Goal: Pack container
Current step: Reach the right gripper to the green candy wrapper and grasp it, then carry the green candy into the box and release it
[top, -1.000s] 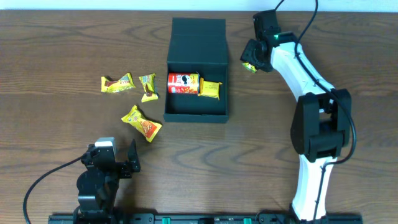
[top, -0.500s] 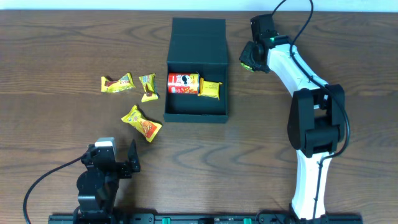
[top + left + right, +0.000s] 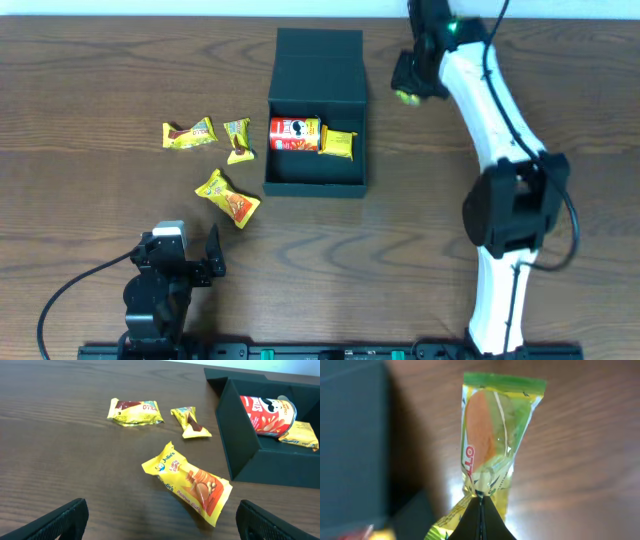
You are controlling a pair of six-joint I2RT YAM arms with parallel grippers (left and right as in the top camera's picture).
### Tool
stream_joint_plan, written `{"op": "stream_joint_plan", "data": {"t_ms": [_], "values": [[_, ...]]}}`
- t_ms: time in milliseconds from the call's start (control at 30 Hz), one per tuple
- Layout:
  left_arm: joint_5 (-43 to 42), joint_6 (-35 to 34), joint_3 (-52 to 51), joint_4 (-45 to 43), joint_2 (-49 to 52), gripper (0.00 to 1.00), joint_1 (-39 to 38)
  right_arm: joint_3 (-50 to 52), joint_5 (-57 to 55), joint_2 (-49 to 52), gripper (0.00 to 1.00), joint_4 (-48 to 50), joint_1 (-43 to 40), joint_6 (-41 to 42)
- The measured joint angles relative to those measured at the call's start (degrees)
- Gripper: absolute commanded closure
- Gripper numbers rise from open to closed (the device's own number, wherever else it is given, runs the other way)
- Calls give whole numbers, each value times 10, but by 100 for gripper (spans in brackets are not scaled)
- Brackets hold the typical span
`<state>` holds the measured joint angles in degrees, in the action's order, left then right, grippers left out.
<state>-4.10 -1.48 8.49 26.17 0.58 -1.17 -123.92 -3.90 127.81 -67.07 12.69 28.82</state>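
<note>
Moved: right arm has swung toward the far edge, and my right fingers (image 3: pixel 481 519) have clamped onto a green packet (image 3: pixel 492 435).
Left fingers (image 3: pixel 182 252): spread apart by the near edge, holding nothing.
Container (image 3: pixel 316 187): mid-tabletop, nearer the far edge, lid open; the green packet is near its right side.
Done: can (image 3: pixel 293 134) and yellow packet (image 3: pixel 338 143) lie inside.
Left: the green packet, plus the brown packet (image 3: pixel 189 133), small packet (image 3: pixel 238 139) and orange packet (image 3: pixel 229 196) on the container's left.
In the way: nothing over the opening, as I judge it.
</note>
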Motion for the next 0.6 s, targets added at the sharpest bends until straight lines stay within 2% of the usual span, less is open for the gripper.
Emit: {"op": "stream_joint_plan", "data": {"t_ms": [233, 333, 467, 600], "values": [[0, 0, 0, 0, 0, 5, 0, -47, 3, -156, 99, -118, 121, -37], [0, 0, 0, 0, 0, 5, 0, -47, 5, -170, 98, -142, 163, -37], [0, 0, 0, 0, 0, 5, 0, -3, -6, -162, 98, -130, 211, -31], [0, 0, 0, 0, 0, 4, 0, 99, -10, -158, 99, -59, 242, -20]]}}
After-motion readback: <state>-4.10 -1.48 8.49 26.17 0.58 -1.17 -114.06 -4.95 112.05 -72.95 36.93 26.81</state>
